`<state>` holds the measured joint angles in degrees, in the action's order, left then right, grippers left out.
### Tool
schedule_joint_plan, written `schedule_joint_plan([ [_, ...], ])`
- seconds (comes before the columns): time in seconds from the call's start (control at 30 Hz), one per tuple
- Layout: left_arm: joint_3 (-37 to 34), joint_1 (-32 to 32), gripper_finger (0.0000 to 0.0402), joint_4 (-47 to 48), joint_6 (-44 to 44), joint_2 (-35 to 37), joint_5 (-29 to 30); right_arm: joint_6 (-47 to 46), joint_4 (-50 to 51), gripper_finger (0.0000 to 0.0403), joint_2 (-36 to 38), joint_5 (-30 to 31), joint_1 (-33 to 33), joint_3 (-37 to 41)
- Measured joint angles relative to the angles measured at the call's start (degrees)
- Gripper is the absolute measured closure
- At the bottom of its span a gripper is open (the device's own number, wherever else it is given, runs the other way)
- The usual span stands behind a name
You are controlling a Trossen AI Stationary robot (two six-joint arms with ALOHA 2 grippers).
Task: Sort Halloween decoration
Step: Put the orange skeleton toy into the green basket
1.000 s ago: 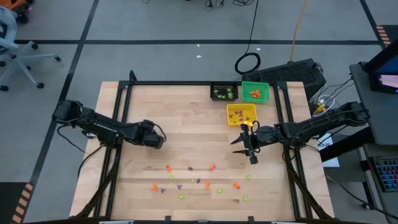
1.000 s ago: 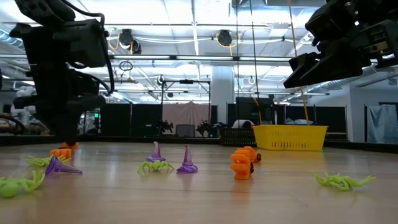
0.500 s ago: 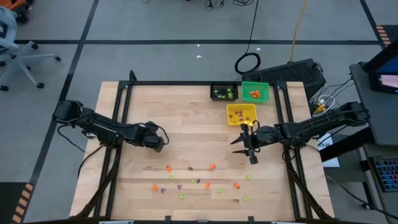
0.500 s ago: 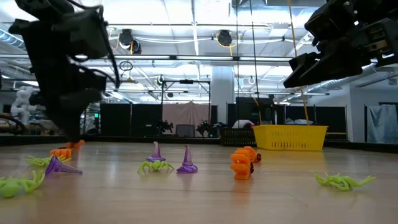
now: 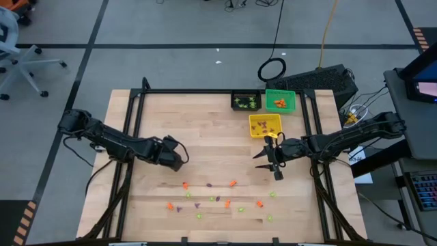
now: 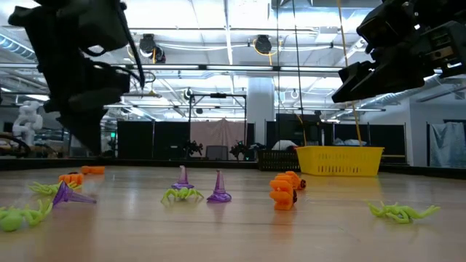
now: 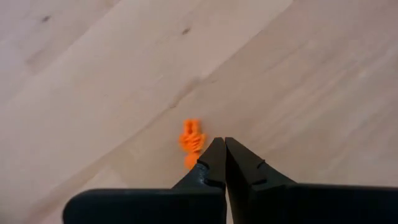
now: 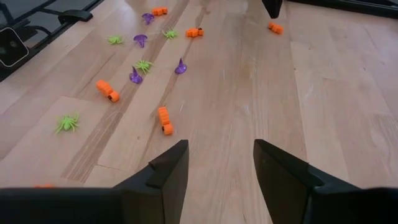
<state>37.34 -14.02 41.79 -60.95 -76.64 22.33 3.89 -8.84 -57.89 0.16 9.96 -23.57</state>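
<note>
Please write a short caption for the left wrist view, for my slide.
Left tool, shut and empty, above the wooden table, with an orange trinket lying just beyond its tips.

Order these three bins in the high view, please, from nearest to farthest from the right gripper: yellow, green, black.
Measured from the right gripper, which hangs open over the table:
1. Yellow bin: nearest, just beyond the gripper.
2. Green bin: farther, at the table's back edge, to the right.
3. Black bin: about as far as the green one, to its left; too close to call.
</note>
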Motion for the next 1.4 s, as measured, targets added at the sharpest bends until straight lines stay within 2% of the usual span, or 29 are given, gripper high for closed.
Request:
schedule_joint_plan([
  [0.1,-0.99,0.02,0.0395,1.98,-1.32,0.00,-0.65,0.00,0.02,0.0236,0.00,0.00,0.00,0.00],
  [0.17,-1.50,0.51,0.0377,2.75,-1.66,0.00,-2.93,-0.01,0.02,0.0236,0.00,0.00,0.00,0.00],
  [0.27,-2.09,1.26,0.0332,1.55,-1.57,0.00,-5.35,0.05,0.00,0.0236,0.00,0.00,0.00,0.00],
  [0.43,-2.21,3.09,0.0244,1.60,1.67,0.00,-5.58,0.03,0.00,0.0236,0.00,0.00,0.00,0.00],
  [0.57,-2.21,4.72,0.0215,0.33,5.27,0.02,-7.29,0.03,0.00,0.0236,0.00,0.00,0.01,0.00],
  [0.73,-2.21,7.13,0.0227,0.54,8.39,0.02,-7.34,0.12,0.00,0.0236,0.00,0.00,0.00,0.00],
  [1.03,-4.26,8.81,0.0291,-4.33,10.73,0.09,-9.54,0.21,0.00,0.0236,0.00,0.00,0.00,0.00],
  [1.23,-6.48,8.72,0.0296,-6.15,7.64,0.26,-10.17,0.23,0.00,0.0236,0.00,0.00,0.02,0.00],
  [1.4,-6.63,8.73,0.0305,-7.74,9.37,0.23,-10.10,0.23,0.01,0.0236,0.00,0.00,0.00,0.00],
])
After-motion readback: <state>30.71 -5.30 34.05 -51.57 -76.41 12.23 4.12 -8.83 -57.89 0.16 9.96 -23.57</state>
